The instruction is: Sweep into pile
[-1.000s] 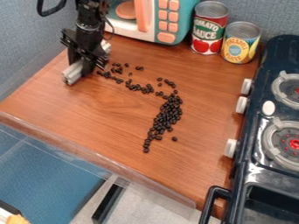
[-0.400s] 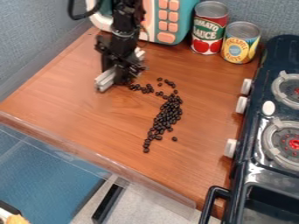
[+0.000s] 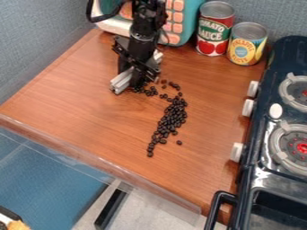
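I've moved toward the stove (image 3: 273, 164), my gripper (image 3: 138, 82) pinching a pale bar (image 3: 121, 81) beside dark beans (image 3: 171, 117) that trail toward the bench's (image 3: 90, 112) clear-lipped edge.

Red can (image 3: 214, 29) reads "TOMATO SAUCE"; yellow can (image 3: 246, 46), "PINEAPPLE".

Toy microwave (image 3: 174, 22): back edge of counter (image 3: 90, 121). Two cans right of it, tomato sauce can (image 3: 214, 29) left, pineapple can (image 3: 247, 44) right and slightly forward. Stove (image 3: 282, 121) along counter's right side. Beans (image 3: 171, 117) on counter, before microwave, left of stove. Gripper (image 3: 137, 77) at beans' back-left end.
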`<state>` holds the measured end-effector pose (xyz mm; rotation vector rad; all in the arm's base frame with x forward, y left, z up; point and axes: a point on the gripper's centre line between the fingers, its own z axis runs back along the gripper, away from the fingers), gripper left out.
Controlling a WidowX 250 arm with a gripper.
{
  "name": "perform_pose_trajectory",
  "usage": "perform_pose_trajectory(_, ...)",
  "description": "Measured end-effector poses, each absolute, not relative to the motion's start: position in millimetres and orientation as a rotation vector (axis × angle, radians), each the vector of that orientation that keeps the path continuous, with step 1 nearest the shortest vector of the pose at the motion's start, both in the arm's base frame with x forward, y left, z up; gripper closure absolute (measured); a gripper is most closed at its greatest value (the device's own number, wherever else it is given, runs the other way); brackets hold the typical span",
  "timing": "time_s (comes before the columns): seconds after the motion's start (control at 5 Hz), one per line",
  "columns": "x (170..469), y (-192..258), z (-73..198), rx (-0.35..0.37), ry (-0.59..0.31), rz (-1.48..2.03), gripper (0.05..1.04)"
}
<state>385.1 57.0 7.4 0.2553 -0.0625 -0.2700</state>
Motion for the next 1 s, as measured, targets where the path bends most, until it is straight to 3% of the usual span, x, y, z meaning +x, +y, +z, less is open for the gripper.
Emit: perform_pose_trajectory(1.0,336.4,1.3,8.7,0.239,-0.112,-0.511,0.695)
